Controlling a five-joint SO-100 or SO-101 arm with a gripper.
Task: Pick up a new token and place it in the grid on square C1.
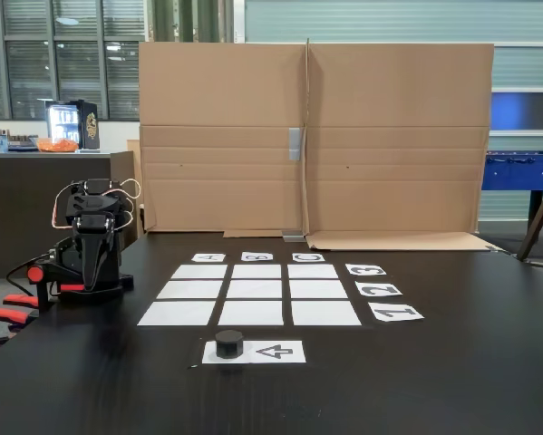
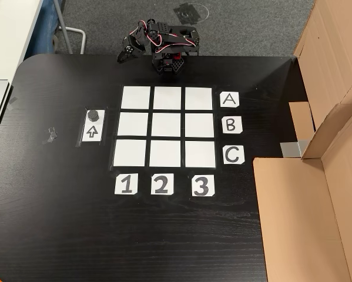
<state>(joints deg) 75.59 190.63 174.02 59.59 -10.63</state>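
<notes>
Token (image 2: 93, 114), black, short cylinder: resting on the arrow strip (image 2: 92, 133) beside the grid (image 2: 167, 126), on a dark worktop (image 2: 58, 223). Square C1 (image 2: 129, 153) bare. Arm folded at the worktop edge, well apart from the token; fingers (image 1: 92, 272) point down, together.

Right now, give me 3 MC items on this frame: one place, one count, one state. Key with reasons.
1. Where is the token?
A. On square C1
B. On the arrow strip
C. In the hand

2. How many white squares form the grid?
A. Six
B. Nine
C. Twelve

3. What is the state of square C1?
A. Bare
B. Holds a token
C. Covered by the arm

Key:
1. B: the token sits on the end of the arrow strip, beside the grid.
2. B: three rows of three.
3. A: square C1, in line with labels C and 1, is plain white; the arm is folded at the table edge.
</notes>
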